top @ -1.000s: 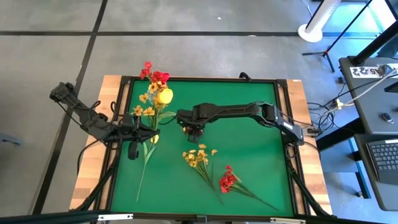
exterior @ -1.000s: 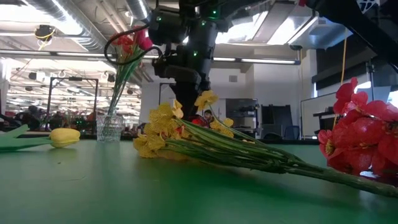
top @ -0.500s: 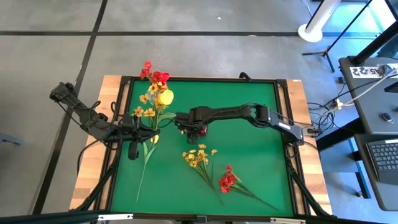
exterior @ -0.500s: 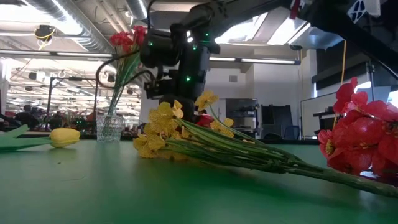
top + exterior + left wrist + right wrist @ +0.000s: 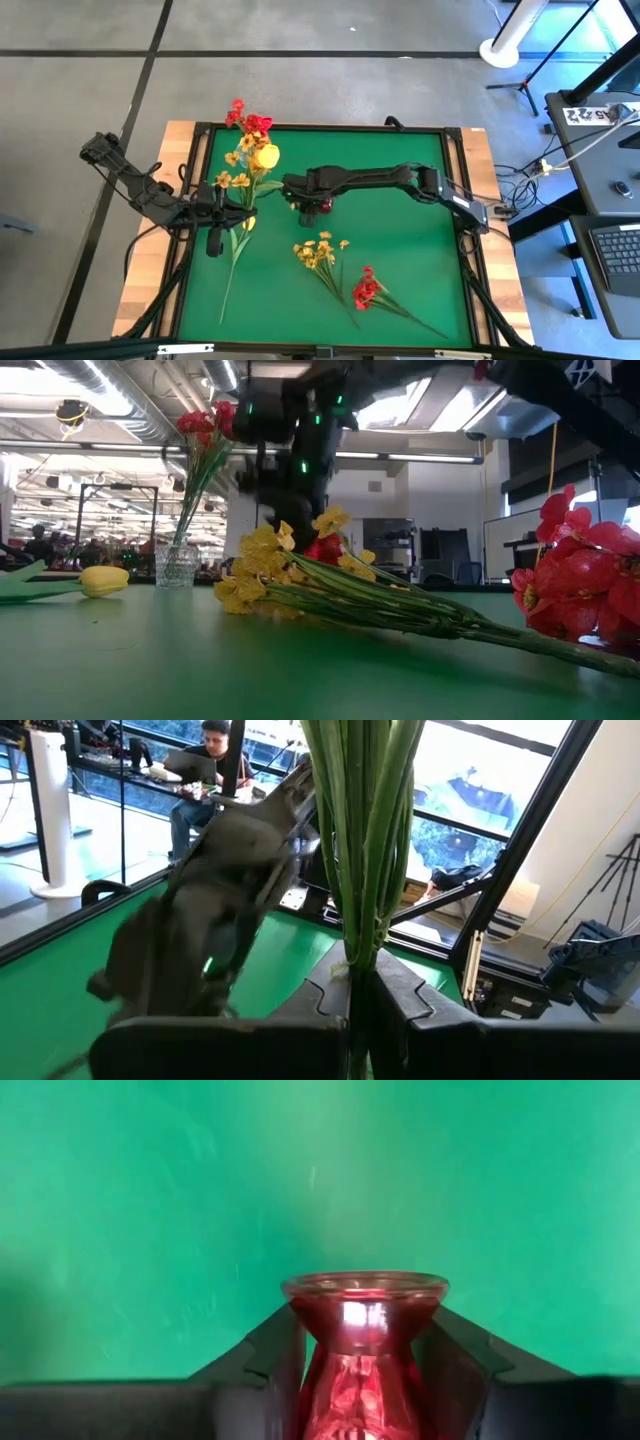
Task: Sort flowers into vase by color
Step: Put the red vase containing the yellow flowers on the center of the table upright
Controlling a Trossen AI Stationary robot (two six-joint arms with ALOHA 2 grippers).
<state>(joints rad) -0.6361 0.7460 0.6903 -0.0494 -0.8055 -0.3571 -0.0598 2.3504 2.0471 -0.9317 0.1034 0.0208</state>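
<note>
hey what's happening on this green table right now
The right pincer is closing around the neck of a small red glass vase near the middle of the green table. The left pincer is shut on a bunch of green flower stems at the table's left edge. A yellow spray and a red spray lie loose on the mat.

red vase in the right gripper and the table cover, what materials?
Red vase: looks like tinted glass, glossy, with see-through walls and bright glints at the rim; clear plastic possible. Table cover: green, matte, probably felt or fabric mat, no reflections.
</note>
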